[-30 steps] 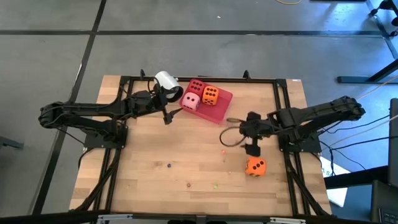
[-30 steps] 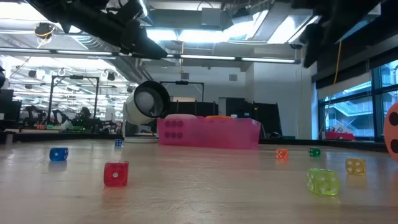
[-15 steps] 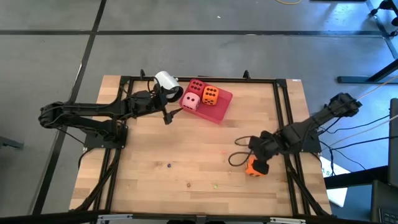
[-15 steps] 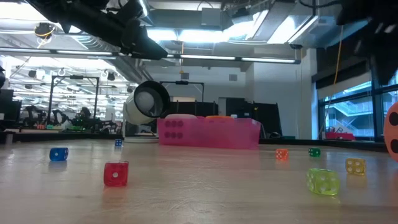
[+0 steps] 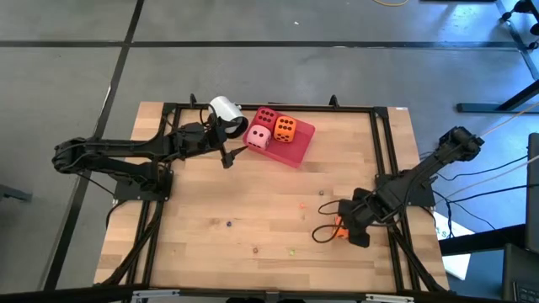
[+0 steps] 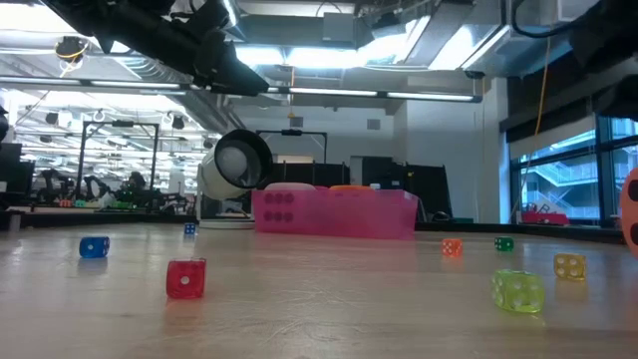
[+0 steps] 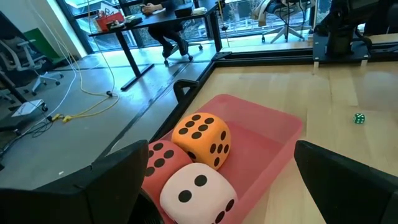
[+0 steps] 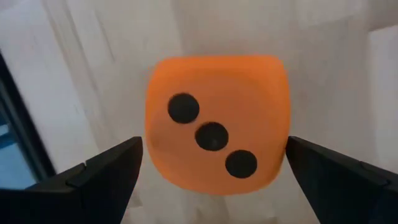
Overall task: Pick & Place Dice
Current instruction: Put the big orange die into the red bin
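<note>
An orange die point(image 8: 214, 127) near the desk's point(image 5: 253, 210) right edge is straddled by the right end effector point(image 5: 347, 230), fingers spread and not clenched on it. Three other dice, red point(image 5: 266, 117), pink point(image 5: 258, 137) and orange point(image 5: 285, 128), are seen in the pink tray point(image 5: 299, 145) by the far edge, where the left end effector point(image 5: 226, 145) is held open.
</note>
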`<action>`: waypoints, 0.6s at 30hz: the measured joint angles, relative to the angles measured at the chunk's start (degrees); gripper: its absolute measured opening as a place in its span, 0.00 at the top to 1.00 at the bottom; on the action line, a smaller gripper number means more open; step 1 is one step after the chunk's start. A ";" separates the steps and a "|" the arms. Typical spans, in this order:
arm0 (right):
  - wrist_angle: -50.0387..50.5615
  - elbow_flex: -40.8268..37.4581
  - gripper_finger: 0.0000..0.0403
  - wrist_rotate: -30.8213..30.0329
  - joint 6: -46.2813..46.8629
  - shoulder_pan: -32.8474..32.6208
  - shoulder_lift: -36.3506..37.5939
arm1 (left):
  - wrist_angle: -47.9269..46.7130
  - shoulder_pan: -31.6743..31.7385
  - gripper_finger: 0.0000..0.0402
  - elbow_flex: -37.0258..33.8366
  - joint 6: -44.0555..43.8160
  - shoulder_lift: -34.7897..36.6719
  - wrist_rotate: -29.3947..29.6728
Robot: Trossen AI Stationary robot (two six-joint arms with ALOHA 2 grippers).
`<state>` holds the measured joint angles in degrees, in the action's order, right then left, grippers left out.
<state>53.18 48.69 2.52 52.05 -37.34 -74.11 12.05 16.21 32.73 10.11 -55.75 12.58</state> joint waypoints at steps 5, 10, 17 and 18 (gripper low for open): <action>-1.31 0.00 0.02 1.58 1.48 0.00 -0.76 | 0.00 0.00 0.00 0.00 -0.30 -0.01 0.00; -1.39 0.00 0.02 0.26 4.05 -0.42 -0.82 | 0.00 0.00 0.00 0.00 -1.83 -0.02 0.00; -3.95 0.09 0.02 -0.98 5.63 -2.60 -3.25 | -0.04 0.00 0.00 0.00 -1.86 -0.02 0.00; -4.27 0.15 0.02 -0.94 5.70 -2.77 -3.65 | -0.07 0.00 0.00 0.00 -1.85 -0.02 0.00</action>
<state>48.92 48.83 1.57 57.74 -40.11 -77.76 11.98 16.21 32.73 8.26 -55.77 12.58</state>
